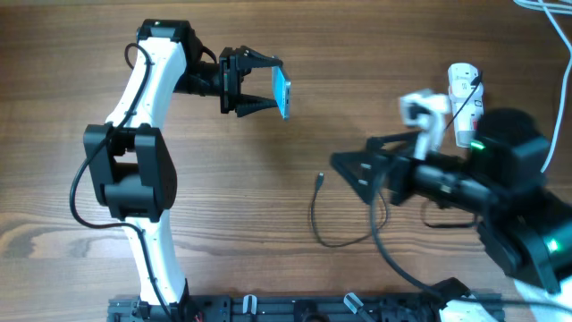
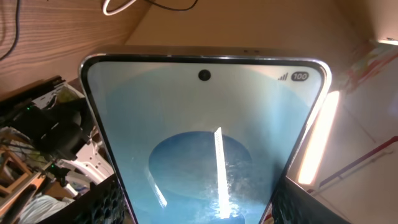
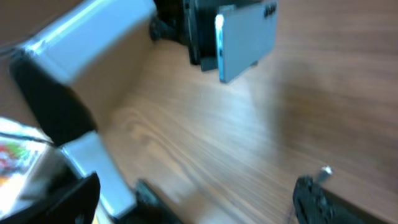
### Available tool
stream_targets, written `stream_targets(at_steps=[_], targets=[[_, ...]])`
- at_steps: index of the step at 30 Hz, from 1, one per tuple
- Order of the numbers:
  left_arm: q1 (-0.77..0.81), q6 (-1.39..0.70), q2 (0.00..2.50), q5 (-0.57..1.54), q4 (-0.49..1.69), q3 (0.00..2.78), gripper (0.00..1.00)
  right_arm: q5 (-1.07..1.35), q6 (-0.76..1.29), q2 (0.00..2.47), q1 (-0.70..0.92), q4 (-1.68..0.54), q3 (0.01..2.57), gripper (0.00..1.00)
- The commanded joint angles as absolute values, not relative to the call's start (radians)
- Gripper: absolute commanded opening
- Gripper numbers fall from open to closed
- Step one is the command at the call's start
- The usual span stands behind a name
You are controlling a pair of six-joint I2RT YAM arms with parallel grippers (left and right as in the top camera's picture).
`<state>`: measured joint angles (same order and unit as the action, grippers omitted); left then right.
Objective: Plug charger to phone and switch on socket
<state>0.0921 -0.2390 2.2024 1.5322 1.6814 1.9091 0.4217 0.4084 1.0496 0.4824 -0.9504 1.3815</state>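
Wood-grain tabletop [image 1: 268,268] is seen from overhead, with both arms reaching in from the 6 o'clock edge. The phone [image 1: 282,89] is held off the table at about 12 o'clock, turned edge-on to the overhead camera with its cyan back facing 3 o'clock. It is clamped between the fingers of the left gripper [image 1: 264,84], whose white arm [image 1: 143,107] bends up the 9 o'clock side.

In the left wrist view the lit screen fills the picture, with the camera hole and battery mark near 12 o'clock. The black ribbed fingers [image 2: 107,204] are pressed against both long edges at the bottom.

The right gripper [image 1: 347,174] is held high, just past centre toward 3 o'clock, and points toward 9 o'clock. Its jaws are spread wide and nothing is gripped.

The charger [image 1: 315,224] lies loose on the wood, its thin black cable looping toward 5 o'clock. Its connector tip [image 1: 320,179] rests well below the right gripper's fingertips, on their 9 o'clock side. Tip and fingers do not touch.

The socket [image 1: 463,100] lies at about 2 o'clock, partly covered by the black right arm [image 1: 500,152]. A white lead [image 1: 556,36] runs past it at the far corner.
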Motion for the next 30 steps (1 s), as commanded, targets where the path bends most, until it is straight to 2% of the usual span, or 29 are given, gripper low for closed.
stream_targets(at_steps=[1,5,10,17,21,25,30], targets=[[0.112,-0.244,2.163,1.576,1.665,1.932,0.64,-0.085,0.401,1.209,0.702,-1.009,1.570,1.00],[0.126,-0.244,2.163,1.577,1.666,1.932,0.64,-0.343,0.515,1.394,0.862,-0.992,1.682,1.00],[0.141,-0.244,2.163,1.577,1.670,1.932,0.64,-0.352,0.536,1.519,0.864,-0.912,1.681,0.99],[0.142,-0.244,2.163,1.577,1.685,1.932,0.64,-0.420,0.601,1.545,0.831,-0.892,1.681,0.98],[0.146,-0.248,2.162,1.577,1.685,1.932,0.64,-0.337,0.593,1.565,0.816,-0.878,1.681,0.92],[0.147,-0.249,2.162,1.577,1.685,1.932,0.64,-0.339,0.583,1.568,0.816,-0.874,1.681,0.71],[0.147,-0.271,2.162,1.577,1.685,1.932,0.64,-0.357,0.577,1.597,0.816,-0.874,1.680,0.72]])
